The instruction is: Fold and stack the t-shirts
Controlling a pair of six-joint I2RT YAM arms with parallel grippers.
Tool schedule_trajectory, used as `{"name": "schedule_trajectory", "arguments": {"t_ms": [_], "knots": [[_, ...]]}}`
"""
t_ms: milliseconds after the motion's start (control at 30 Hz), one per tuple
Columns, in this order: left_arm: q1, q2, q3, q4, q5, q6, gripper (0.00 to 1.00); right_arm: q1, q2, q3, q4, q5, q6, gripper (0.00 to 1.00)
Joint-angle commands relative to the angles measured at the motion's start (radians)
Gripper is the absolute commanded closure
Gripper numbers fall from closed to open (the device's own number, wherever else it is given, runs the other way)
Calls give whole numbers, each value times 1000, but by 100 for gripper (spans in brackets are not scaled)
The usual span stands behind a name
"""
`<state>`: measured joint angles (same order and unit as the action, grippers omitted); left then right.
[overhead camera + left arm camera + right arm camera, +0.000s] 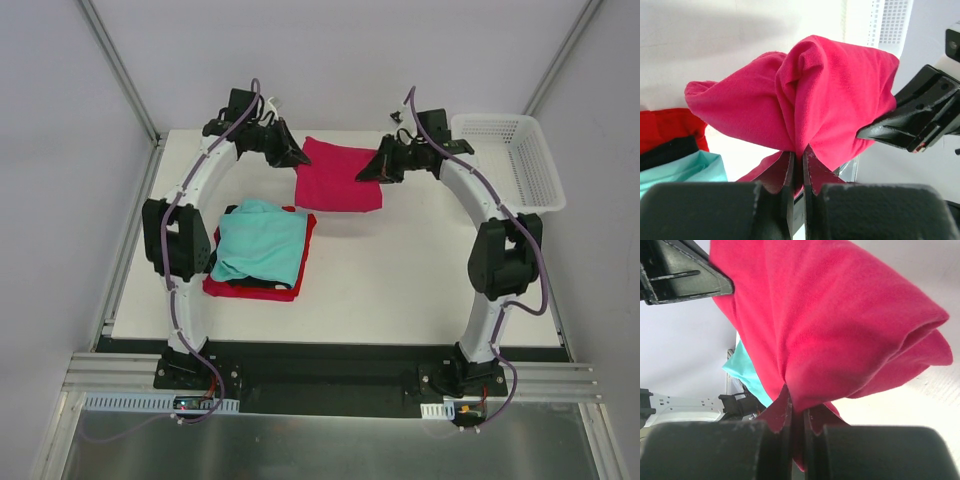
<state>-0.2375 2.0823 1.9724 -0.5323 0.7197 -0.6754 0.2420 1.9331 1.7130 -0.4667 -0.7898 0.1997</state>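
Nearest the arm bases, on the left side of the table, lay the stack. A red t-shirt formed the bottom layer, a dark t-shirt showed only as a thin edge above it, and a teal t-shirt lay on top, loosely folded and slightly skewed. This pile appeared to serve as the collection point, so it sat within easy reach of the left arm.

Beyond the stack, towards the far middle of the table, both arms curved inward to meet at the magenta t-shirt.

- The left gripper was clamped tight on a bunched pinch of magenta cloth at the shirt's left edge.
- The right gripper was clamped in the same way on the opposite edge.

The cloth was gathered into a peak at each pinch, and the folded panel spanned the gap between them. It seemed to be raised off the surface, with a faint shadow beneath it. Holding two opposite edges probably kept the folded layers together during carrying. The likely next requirement was a level transfer towards the teal shirt. A loose layer could fall open if either grip slipped.

Farthest away, at the right rear corner, stood a white mesh basket, well apart from the shirts.
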Motion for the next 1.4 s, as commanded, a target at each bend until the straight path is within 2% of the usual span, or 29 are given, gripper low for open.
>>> {"name": "schedule_trajectory", "arguments": {"t_ms": [0, 233, 933, 1367], "knots": [[30, -120, 40, -49, -17, 50, 100, 20, -85, 68, -44, 3, 1, 100], [72, -209, 7, -112, -11, 86, 100, 92, -82, 135, -82, 26, 10, 100], [204, -514, -352, -150, 0, 178, 100, 319, -92, 135, -95, 127, 33, 100], [276, -562, -460, -156, 41, 218, 100, 399, -56, 158, -92, 155, 53, 100]]}}
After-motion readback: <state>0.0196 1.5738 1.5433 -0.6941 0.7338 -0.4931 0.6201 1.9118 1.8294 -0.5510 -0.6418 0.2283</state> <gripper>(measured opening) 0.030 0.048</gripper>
